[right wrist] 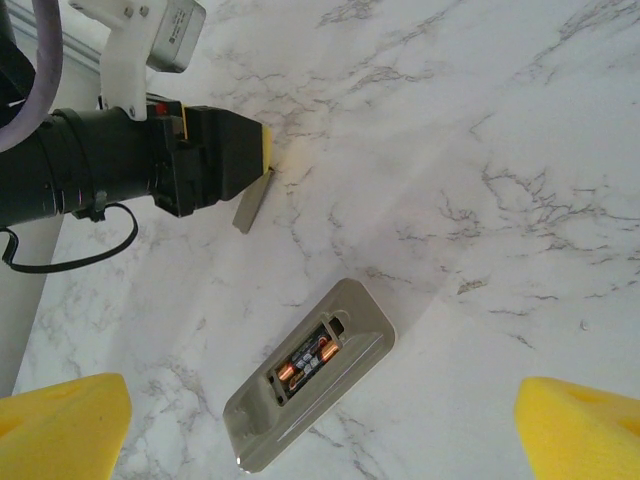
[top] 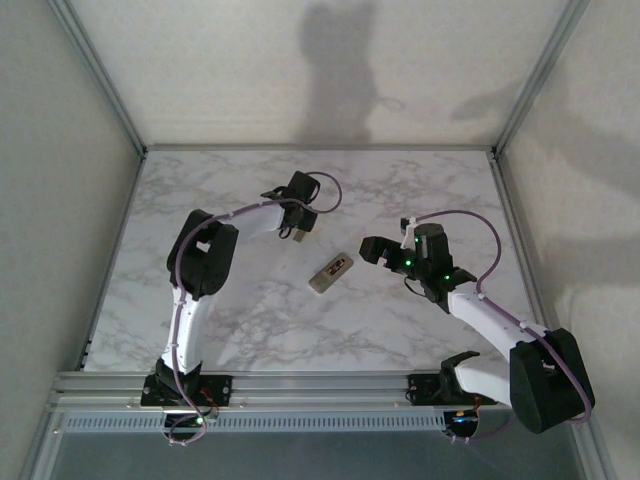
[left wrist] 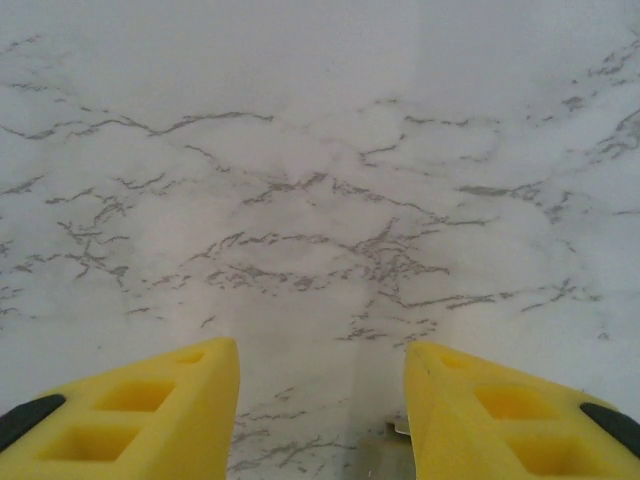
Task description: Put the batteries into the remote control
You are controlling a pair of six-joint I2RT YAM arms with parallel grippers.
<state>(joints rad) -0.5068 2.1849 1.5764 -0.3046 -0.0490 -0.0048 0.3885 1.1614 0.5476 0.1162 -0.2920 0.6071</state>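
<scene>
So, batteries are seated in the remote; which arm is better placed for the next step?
Left, probably: the left pincer has a flat grey piece, possibly the cover, at its tip, close to the remote control. The right pincer hovers open and empty.

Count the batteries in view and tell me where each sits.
2. Both batteries lie side by side in the open compartment of the remote control, which rests on the table.

Top external: high above and behind the arm bases (top: 185,385), looking down on whole table (top: 250,330). Left wrist: very near the marble, facing down-forward between own fingers (left wrist: 150,420). Right wrist: higher, tilted down; shared with top: remote control (right wrist: 310,385), left gripper (right wrist: 262,160).
</scene>
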